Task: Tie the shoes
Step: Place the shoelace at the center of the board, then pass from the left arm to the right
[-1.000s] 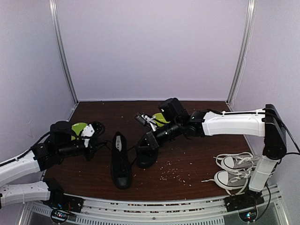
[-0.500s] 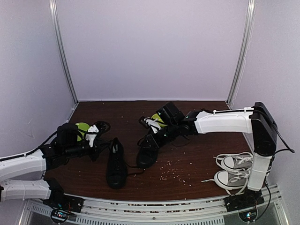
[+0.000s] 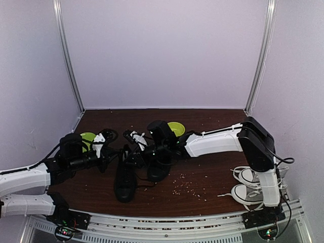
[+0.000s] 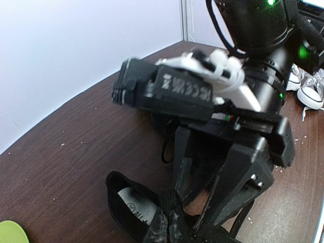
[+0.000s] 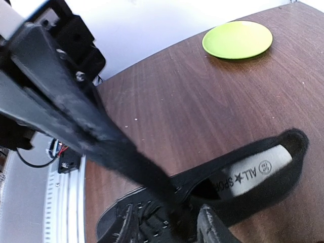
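Two black shoes lie mid-table: one (image 3: 124, 182) near my left gripper (image 3: 112, 153), the other (image 3: 158, 169) just to its right. In the left wrist view my left gripper (image 4: 169, 218) is shut on the near shoe's black tongue. In the right wrist view the left gripper's fingers reach down to that tongue. My right gripper (image 3: 130, 153) has reached across over the same shoe. It is open (image 5: 169, 225), with its fingers on either side of the tongue. It faces the left wrist camera (image 4: 215, 200).
A green plate (image 3: 88, 136) lies behind my left arm and a green bowl (image 3: 175, 127) behind my right forearm. A pair of grey-and-white sneakers (image 3: 253, 185) sits at the right front. Crumbs (image 3: 185, 187) are scattered right of the black shoes.
My right gripper has swung left from the right black shoe to the left one and has opened. My left gripper stays shut on the shoe's tongue, shifted slightly right.
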